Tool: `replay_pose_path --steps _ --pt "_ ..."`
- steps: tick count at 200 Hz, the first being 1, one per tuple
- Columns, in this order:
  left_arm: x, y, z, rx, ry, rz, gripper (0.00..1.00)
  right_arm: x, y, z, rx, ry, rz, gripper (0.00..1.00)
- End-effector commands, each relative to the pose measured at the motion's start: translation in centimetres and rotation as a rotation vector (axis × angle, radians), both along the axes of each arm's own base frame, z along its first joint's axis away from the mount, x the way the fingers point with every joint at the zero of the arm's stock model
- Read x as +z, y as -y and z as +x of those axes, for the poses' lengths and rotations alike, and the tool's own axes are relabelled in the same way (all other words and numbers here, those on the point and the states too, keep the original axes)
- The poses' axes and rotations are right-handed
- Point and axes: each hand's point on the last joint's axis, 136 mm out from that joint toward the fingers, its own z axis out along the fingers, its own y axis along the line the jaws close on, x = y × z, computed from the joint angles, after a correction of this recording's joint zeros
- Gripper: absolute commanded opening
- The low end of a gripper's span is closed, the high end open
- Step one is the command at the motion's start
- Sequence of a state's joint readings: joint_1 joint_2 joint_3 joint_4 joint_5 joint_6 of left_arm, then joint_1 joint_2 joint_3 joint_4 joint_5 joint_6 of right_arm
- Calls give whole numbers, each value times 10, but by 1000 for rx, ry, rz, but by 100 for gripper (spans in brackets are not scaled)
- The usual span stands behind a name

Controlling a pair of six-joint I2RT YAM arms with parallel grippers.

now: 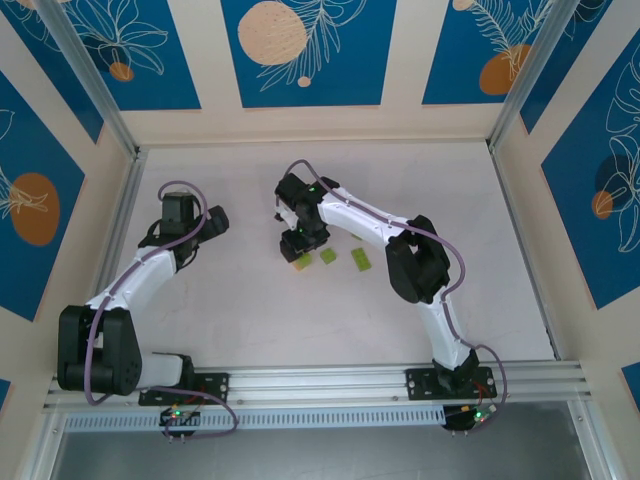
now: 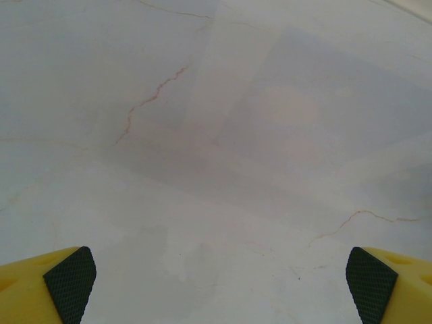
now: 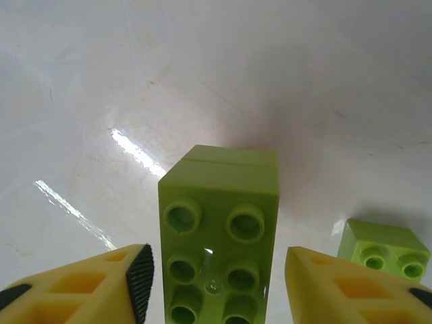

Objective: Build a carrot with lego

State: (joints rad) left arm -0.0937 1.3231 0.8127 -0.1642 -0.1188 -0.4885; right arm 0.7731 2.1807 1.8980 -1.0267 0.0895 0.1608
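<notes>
Three lime-green bricks lie in a loose row near the middle of the white table (image 1: 250, 320), all with studs up and none touching another, the left one stacked on orange. The left brick (image 3: 219, 202) is long and two studs wide. Three rows of its studs show in the right wrist view, and a thin seam crosses its far end. The middle brick (image 1: 328, 256) is small and squarish, just beside the left one, and two of its studs show in the close view. The right brick (image 1: 359, 261) is rectangular, set at a slight angle, a little further off.
</notes>
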Motion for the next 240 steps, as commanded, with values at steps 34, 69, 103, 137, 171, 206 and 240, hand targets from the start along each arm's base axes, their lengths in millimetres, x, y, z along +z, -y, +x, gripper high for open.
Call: replay_pose_path --steps 34,69,103,137,171,206,240 --pt "17 0 5 -9 44 -4 98 61 6 16 -39 104 93 62" --pt "17 0 4 -8 46 -6 98 75 42 28 -105 143 85 62" --pt "18 0 5 -9 48 -6 98 54 73 27 -151 109 45 62" --pt "18 1 5 -11 45 -6 98 26 79 16 -151 51 25 61" --pt "17 1 5 -12 42 -4 98 0 81 7 -148 2 8 60" --pt "16 1 5 -13 39 -5 98 -17 79 8 -140 -23 -1 58" --pt "15 0 5 -11 37 -3 98 -30 75 11 -134 -44 -11 57"
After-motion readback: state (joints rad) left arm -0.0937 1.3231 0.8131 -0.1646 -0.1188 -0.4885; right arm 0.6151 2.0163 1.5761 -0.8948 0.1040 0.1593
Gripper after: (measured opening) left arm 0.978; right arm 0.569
